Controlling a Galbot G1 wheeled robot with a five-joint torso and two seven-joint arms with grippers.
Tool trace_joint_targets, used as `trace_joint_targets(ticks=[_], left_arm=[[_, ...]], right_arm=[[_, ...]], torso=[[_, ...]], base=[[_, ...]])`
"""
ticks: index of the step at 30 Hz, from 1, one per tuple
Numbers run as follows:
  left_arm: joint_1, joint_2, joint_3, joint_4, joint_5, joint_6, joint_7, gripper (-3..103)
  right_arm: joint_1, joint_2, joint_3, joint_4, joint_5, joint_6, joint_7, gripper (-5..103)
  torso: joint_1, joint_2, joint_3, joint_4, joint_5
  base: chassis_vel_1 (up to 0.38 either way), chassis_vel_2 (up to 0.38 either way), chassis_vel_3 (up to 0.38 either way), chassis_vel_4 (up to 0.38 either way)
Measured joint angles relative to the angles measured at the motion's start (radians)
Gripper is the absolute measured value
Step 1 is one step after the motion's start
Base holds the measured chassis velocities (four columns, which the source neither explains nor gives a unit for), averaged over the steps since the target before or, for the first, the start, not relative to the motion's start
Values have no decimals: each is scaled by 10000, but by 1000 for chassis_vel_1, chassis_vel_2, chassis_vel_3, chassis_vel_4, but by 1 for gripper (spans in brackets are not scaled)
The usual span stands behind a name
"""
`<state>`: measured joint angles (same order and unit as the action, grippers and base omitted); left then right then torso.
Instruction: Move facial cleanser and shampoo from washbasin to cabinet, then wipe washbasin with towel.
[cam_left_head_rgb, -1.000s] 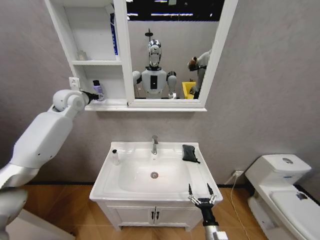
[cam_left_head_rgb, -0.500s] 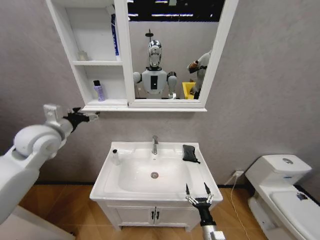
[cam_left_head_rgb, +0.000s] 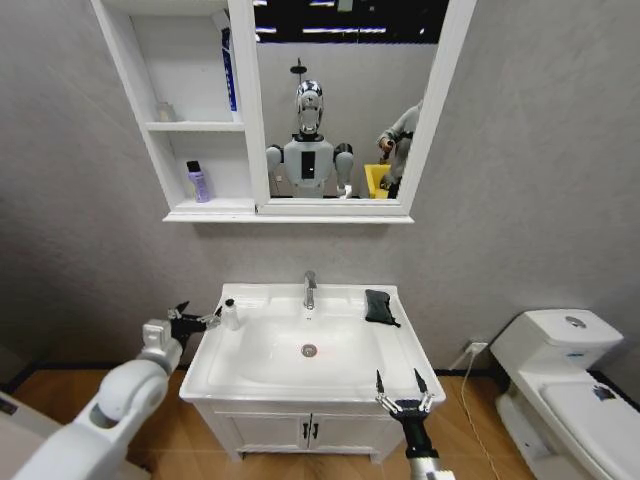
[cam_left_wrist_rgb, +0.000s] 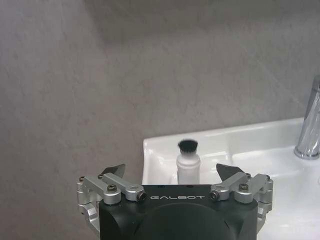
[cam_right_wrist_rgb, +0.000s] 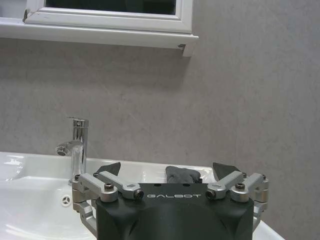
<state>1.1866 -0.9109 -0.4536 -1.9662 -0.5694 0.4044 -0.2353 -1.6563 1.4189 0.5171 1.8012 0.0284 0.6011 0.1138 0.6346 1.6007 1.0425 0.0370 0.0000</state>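
Left gripper (cam_left_head_rgb: 196, 318), fingers spread, faces the white bottle (cam_left_head_rgb: 230, 315) at the washbasin's (cam_left_head_rgb: 215, 362) 10 o'clock corner (tap (cam_left_head_rgb: 309, 290) beyond); right gripper (cam_left_head_rgb: 403, 392) hangs open at its 5 o'clock edge.

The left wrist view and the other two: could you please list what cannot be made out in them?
- Left wrist view: the left gripper body hides the small white bottle base.
- Right wrist view: the right gripper covers the towel lower part.
- Head view: the purple bottle label in the cabinet is too small to read.

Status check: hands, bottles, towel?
Left hand open beside white bottle on washbasin. Right hand open at front edge. Purple bottle in cabinet. Towel untouched.
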Motion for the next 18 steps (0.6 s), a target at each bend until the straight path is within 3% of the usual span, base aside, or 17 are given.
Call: trace_joint_targets(ticks=[7, 18], left_arm=[[-365, -988, 470, 1508, 845, -454, 387, 100], [-1126, -1686, 1146, 2957, 1498, -835, 631, 100]], right_arm=[[127, -183, -70, -134, 57, 5, 22, 100], [102, -324, -74, -311, 77, -7, 17, 100]], torso=[[0, -1, 0, 4, 4], [1, -1, 0, 0, 1]], base=[[0, 0, 0, 0], [0, 0, 0, 0]])
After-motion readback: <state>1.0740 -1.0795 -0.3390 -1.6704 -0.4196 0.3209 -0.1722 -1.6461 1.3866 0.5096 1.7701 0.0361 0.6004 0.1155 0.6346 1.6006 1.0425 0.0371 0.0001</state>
